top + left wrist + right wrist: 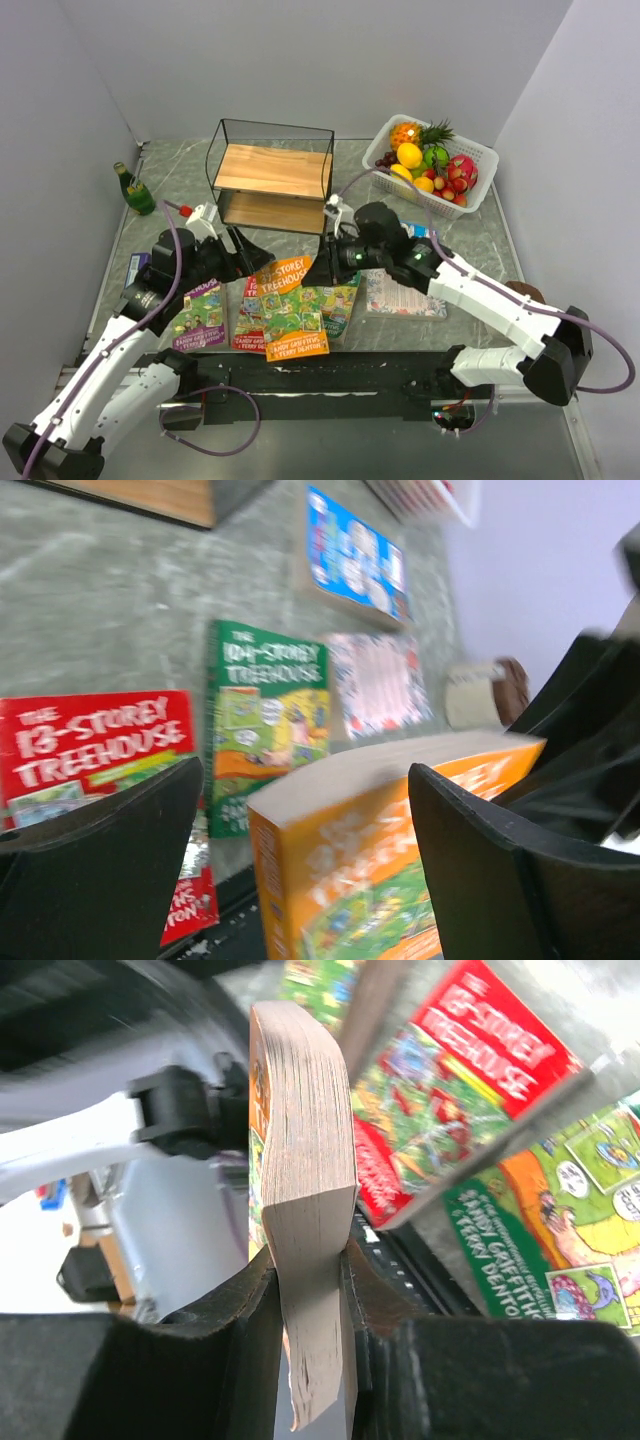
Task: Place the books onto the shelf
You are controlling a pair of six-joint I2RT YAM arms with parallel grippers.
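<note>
- Orange paperback (305, 1160), the "Treehouse" one, is raised off the table (170, 170) in front of the shelf (270, 170). It hangs over the other books, which lie flat.
- Right gripper (312, 1260) has its jaws clenched on the book, one pad on each cover, with the pale page block pinched between them.
- Left gripper (305, 775) stands released. Its fingers are spread wide to either side of the same book and, as far as its wrist view shows, they do not press on it.
- Handling, as a judgement: the book looks light and fairly thick, but soft-covered. The right wrist view shows a slight curve along its length, so it may sag or swing when held by one edge. The glossy cover may also slip. A grip across the full thickness near the spine would likely hold it best.
- Flat on the table near the arm bases lie a purple book (200, 315), a red book (95, 740), a green book (268, 720) and a pink patterned book (405, 295). A blue book (355, 555) lies farther back.
- Both wooden boards of the shelf look bare, so no book is shelved yet.
- A white fruit basket (480, 150) sits to the right of the shelf, and a green bottle (133, 190) stands to its left.
</note>
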